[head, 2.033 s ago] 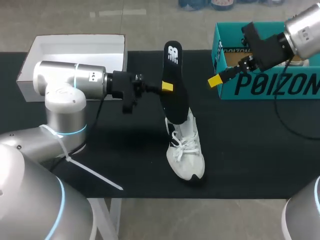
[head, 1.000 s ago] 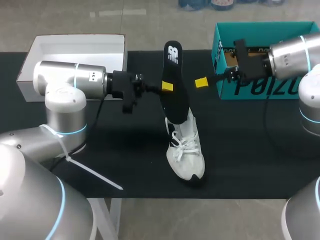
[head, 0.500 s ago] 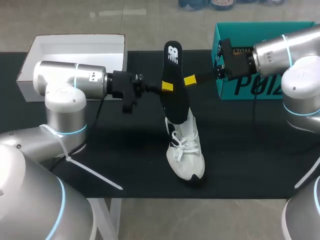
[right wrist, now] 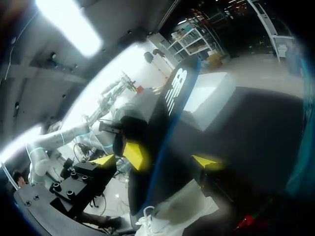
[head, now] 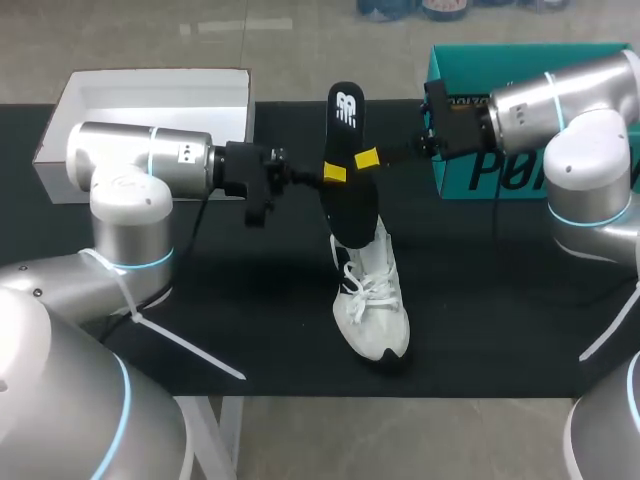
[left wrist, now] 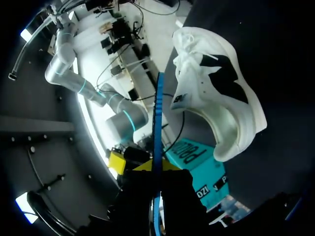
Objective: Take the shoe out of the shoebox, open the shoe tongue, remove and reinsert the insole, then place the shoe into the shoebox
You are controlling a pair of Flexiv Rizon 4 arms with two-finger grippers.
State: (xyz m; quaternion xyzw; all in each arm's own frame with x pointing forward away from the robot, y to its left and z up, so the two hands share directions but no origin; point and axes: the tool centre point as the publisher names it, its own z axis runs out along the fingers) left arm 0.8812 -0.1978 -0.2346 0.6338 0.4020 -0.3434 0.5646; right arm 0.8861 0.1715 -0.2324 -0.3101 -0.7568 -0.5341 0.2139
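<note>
"What's hard to make out?"

"The left arm (head: 130, 165) partly hides the white box (head: 150, 100). The left jaws pinch the black insole (head: 347, 170), which stands upright with its lower end held above the white shoe (head: 372, 310) on the black worktop (head: 250, 320)."

"And to the right?"

"The right jaws are spread astride the insole's edge; I cannot tell whether they touch it. The right arm (head: 560, 100) covers part of the teal shoebox (head: 452, 175)."

A: Entry one, insole (head: 345, 130)?
B: Lower end in view above the white sneaker (head: 372, 300).
A: Entry two, teal shoebox (head: 452, 175)?
B: Cut off at the head view's edge; front partly behind the right arm (head: 560, 100).
A: Entry three, white box (head: 150, 72)?
B: Near side partly hidden behind the left arm (head: 130, 160)
</note>
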